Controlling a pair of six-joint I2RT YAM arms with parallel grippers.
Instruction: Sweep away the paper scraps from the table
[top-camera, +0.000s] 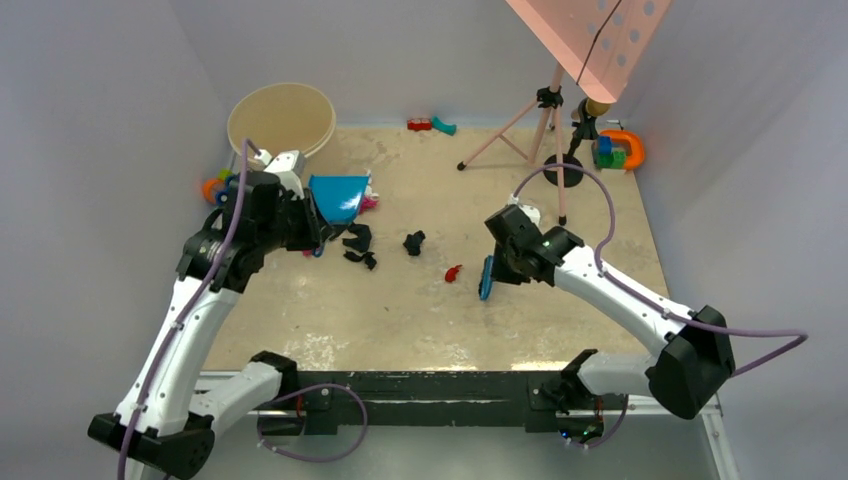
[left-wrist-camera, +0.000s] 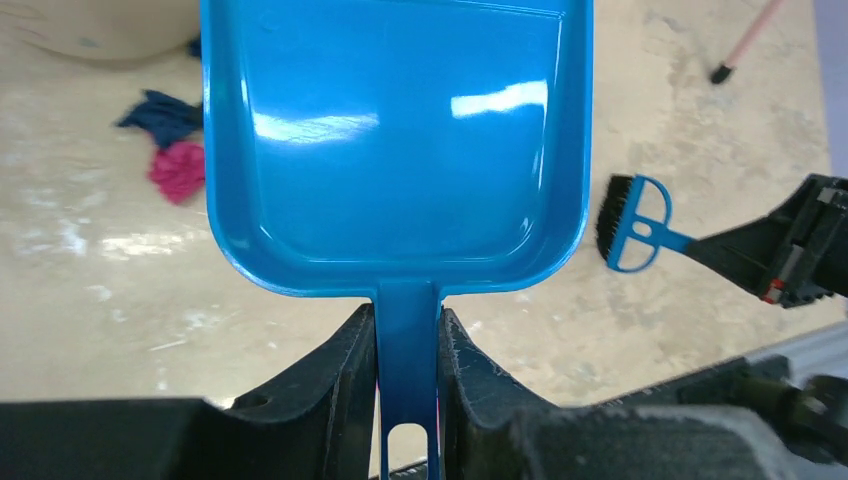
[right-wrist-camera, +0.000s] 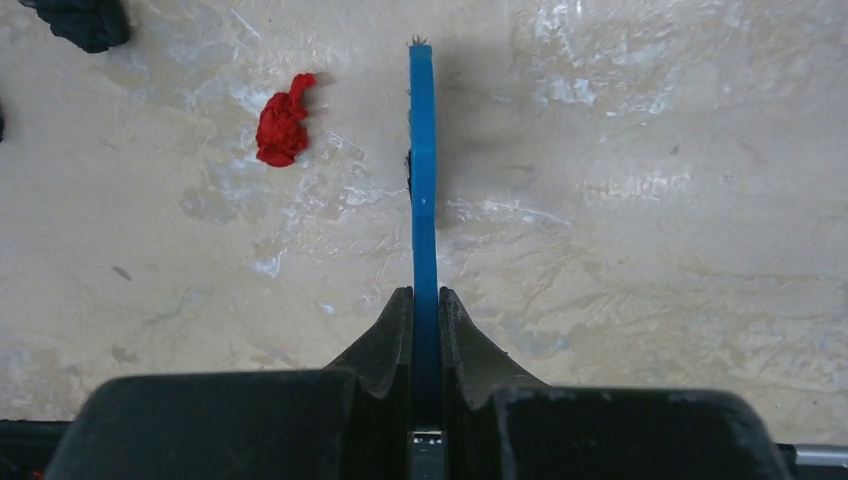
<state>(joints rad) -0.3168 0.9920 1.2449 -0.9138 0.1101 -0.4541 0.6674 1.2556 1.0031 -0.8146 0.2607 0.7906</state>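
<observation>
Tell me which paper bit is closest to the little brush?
The red scrap, lying alone just left of the brush in the right gripper. The black scraps sit farther off, toward the dustpan.

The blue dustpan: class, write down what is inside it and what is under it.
Inside the dustpan nothing shows, only bare shiny plastic. Whatever lies under it is covered; pink and navy scraps lie beside it.

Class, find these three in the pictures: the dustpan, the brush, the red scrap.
dustpan (left-wrist-camera: 395, 150): left wrist view, middle of the pan's floor.
brush (right-wrist-camera: 424, 200): right wrist view, blue body seen edge-on.
red scrap (right-wrist-camera: 282, 122): right wrist view, middle of the crumple.
</observation>
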